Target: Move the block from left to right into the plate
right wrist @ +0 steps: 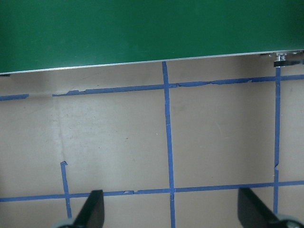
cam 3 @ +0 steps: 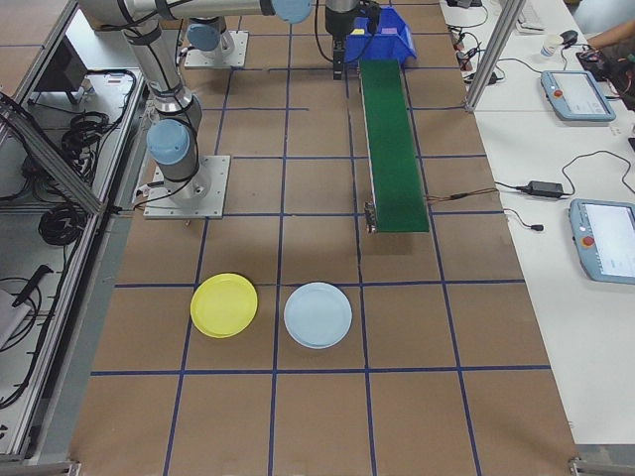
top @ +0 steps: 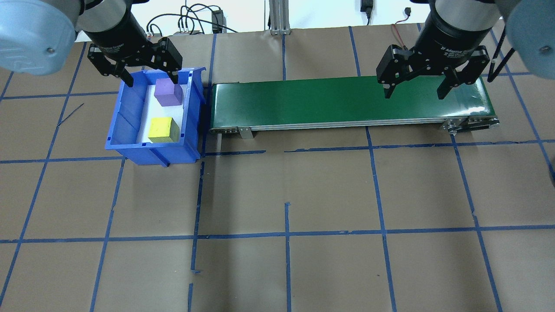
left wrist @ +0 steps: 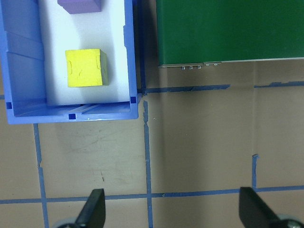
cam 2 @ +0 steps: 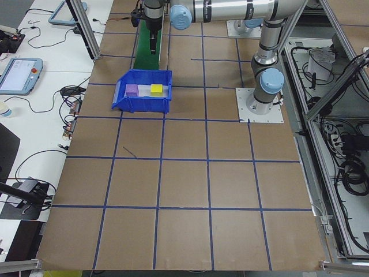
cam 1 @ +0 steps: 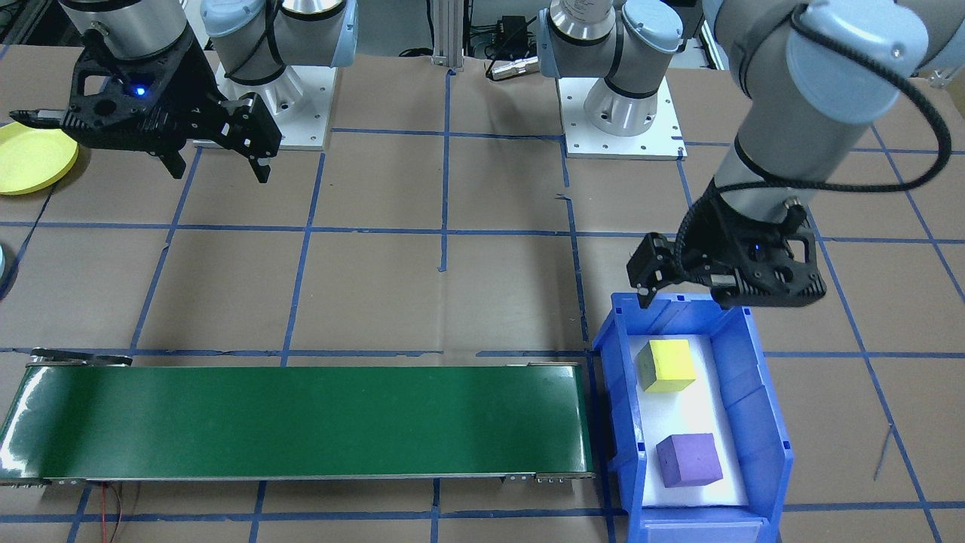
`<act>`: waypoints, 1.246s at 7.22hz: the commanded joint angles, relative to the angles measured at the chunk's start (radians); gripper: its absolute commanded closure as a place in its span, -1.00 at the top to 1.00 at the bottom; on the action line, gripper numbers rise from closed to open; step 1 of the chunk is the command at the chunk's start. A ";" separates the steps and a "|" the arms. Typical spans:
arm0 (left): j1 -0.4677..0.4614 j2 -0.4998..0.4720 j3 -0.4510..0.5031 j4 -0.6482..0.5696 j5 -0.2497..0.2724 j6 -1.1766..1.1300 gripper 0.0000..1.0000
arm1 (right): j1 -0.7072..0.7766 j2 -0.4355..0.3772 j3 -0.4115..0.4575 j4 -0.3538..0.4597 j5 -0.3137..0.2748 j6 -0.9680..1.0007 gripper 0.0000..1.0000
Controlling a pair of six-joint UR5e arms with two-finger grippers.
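Brown paper gridded with blue tape covers the table (top: 286, 268). Both blocks are plain foam cubes in the blue bin (top: 125, 130): a yellow block (top: 163, 129) nearer, a purple block (top: 168, 92) beyond. Above them the left gripper (top: 149, 78) hangs with fingers wide; the right gripper (top: 414, 89) hangs spread over the green belt (top: 329, 102), its label unreadable. Only the right-end and front views show the yellow plate (cam 3: 224, 304), well away, beside a pale blue plate (cam 3: 317, 314).
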 commanded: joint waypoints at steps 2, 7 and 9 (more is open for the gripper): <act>0.056 -0.201 -0.002 0.276 -0.001 0.024 1.00 | 0.000 0.002 0.000 0.000 0.002 0.000 1.00; 0.066 -0.398 0.102 0.364 0.001 0.027 0.96 | 0.000 0.002 -0.001 0.000 0.000 -0.003 1.00; 0.066 -0.461 0.119 0.362 0.001 0.026 0.96 | 0.000 0.002 0.002 0.000 0.000 -0.005 1.00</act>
